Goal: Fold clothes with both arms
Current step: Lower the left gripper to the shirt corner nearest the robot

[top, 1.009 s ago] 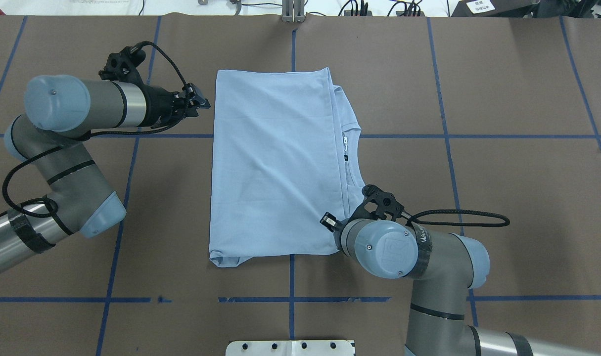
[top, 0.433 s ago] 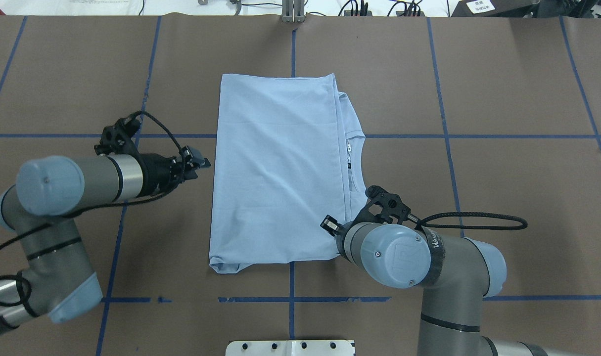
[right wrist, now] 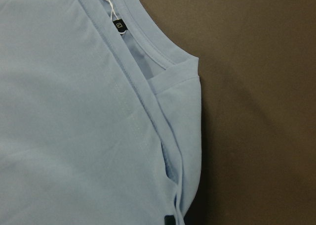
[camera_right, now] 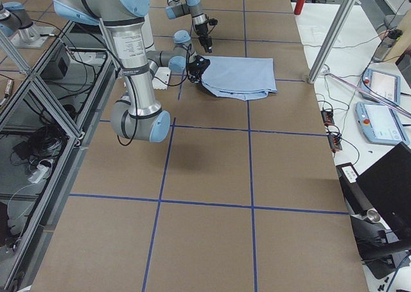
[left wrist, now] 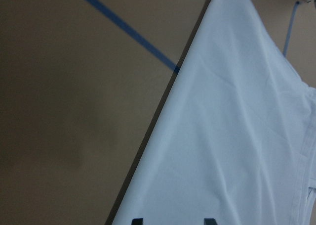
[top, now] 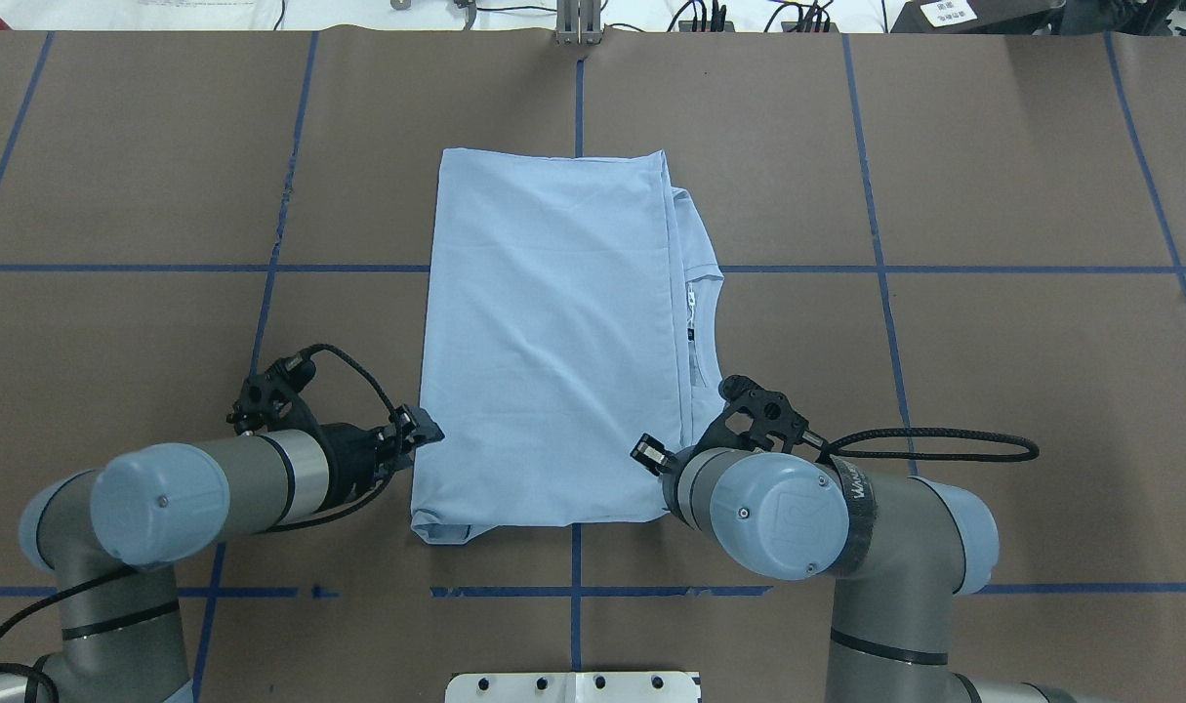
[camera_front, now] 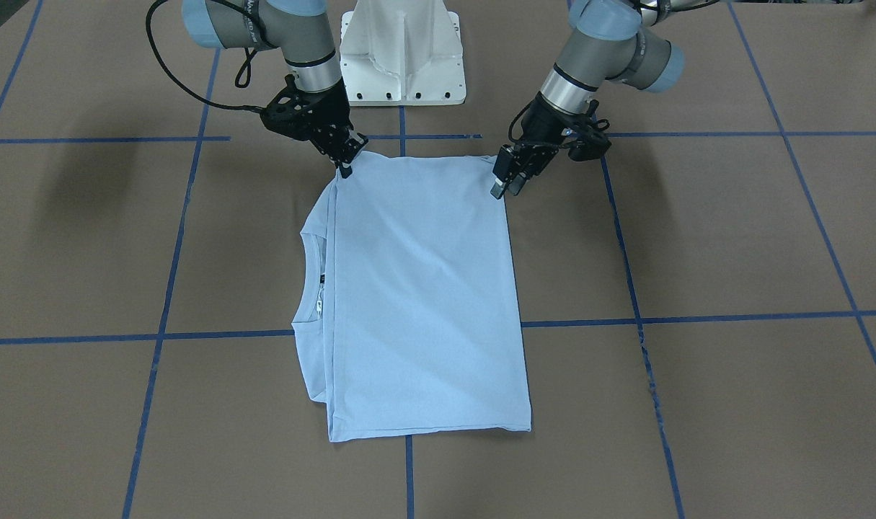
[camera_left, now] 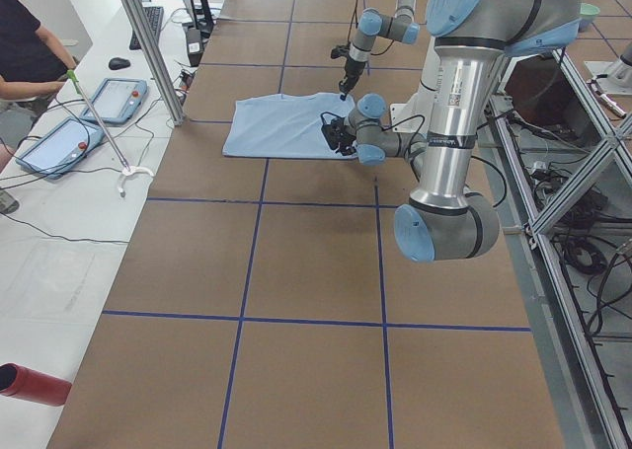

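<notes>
On the table [top: 993, 176], the folded blue T-shirt [top: 544, 332] lay flat (collar toward the robot's right); the right gripper [camera_front: 345, 167] pinched its near corner, while the left gripper [camera_front: 502, 187], jaws apart, held nothing.

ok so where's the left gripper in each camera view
Front-facing: left gripper upper right of centre, at the T-shirt's corner.
Overhead: left gripper lower left, by the shirt's edge.
Exterior left: left gripper top centre, near arm.
Exterior right: left gripper top, far arm.
Left wrist: its fingertips at bottom edge.
Right wrist: not in it.
Shared landmark: the T-shirt.
</notes>
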You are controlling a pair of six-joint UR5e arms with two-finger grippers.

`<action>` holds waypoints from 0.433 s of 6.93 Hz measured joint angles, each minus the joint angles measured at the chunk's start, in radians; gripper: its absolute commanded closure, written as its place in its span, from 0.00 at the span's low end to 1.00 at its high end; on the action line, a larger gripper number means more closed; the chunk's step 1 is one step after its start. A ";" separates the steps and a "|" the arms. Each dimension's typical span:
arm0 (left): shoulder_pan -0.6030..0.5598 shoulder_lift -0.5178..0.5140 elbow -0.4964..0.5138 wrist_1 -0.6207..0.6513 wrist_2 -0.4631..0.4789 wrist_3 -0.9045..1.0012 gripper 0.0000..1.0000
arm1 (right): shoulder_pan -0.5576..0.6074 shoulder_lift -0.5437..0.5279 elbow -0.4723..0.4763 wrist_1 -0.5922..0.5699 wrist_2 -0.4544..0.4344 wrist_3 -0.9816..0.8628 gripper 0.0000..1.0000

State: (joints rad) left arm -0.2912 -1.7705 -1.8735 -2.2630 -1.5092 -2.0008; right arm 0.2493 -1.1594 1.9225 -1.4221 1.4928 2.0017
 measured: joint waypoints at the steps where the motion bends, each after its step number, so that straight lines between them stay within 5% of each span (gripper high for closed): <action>1: 0.032 0.001 -0.009 0.044 0.006 -0.020 0.43 | -0.001 0.001 0.002 0.001 0.002 0.000 1.00; 3: 0.060 0.000 -0.042 0.155 0.007 -0.036 0.43 | -0.001 0.002 0.006 0.002 0.004 0.000 1.00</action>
State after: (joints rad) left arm -0.2311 -1.7705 -1.9155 -2.1077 -1.5023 -2.0368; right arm 0.2486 -1.1572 1.9287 -1.4205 1.4969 2.0018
